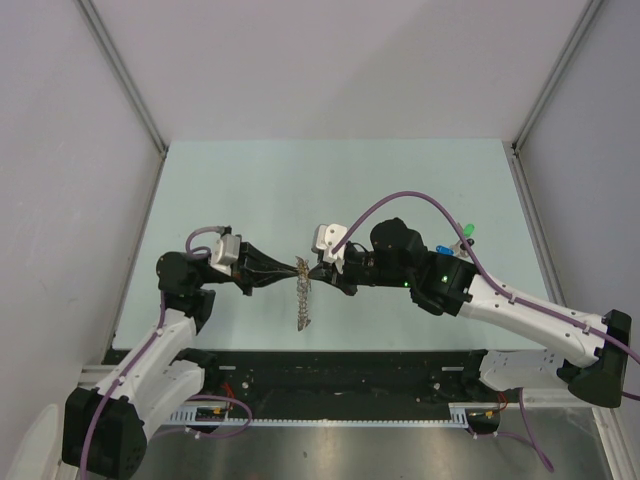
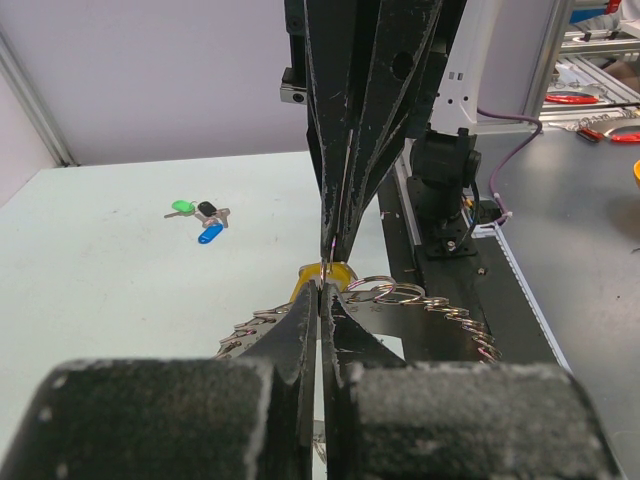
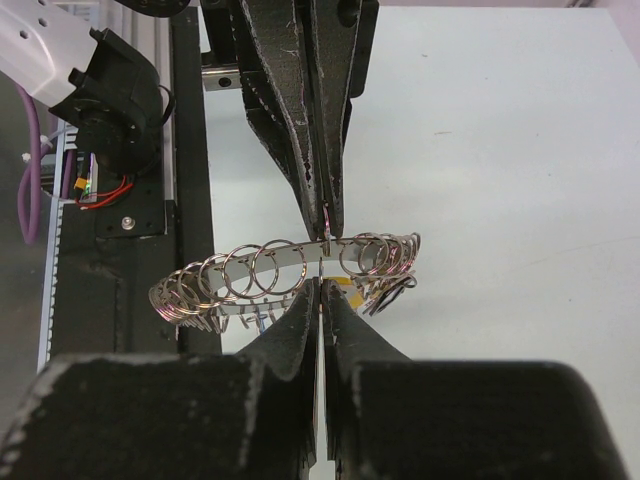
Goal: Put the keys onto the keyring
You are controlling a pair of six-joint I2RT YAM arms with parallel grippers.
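Two arms rise from the near edge of the table [image 1: 250,180] and reach inward, so their fingertips meet nose to nose above the middle of the near half. The left gripper [image 1: 297,268] has its jaws pressed fully together, with no gap showing between the black fingers. The right gripper [image 1: 313,270] is closed in the same way and points straight at it. The keyring [image 1: 303,305] sits at this meeting point. In the overhead view it appears edge-on, running from the fingertips back toward the arm bases. The wrist views show its band carrying a close row of small wire split rings. Both sets of fingertips touch the band, but the views do not show which pair actually clamps it. The yellow-capped key [image 2: 325,274] sits against the keyring directly at the fingertips. Farther out, well apart from the keyring and beyond the right wrist, three keys lie together on the table: the green-capped key [image 2: 182,207], the black-capped key [image 2: 207,209] and the blue-capped key [image 2: 210,234].
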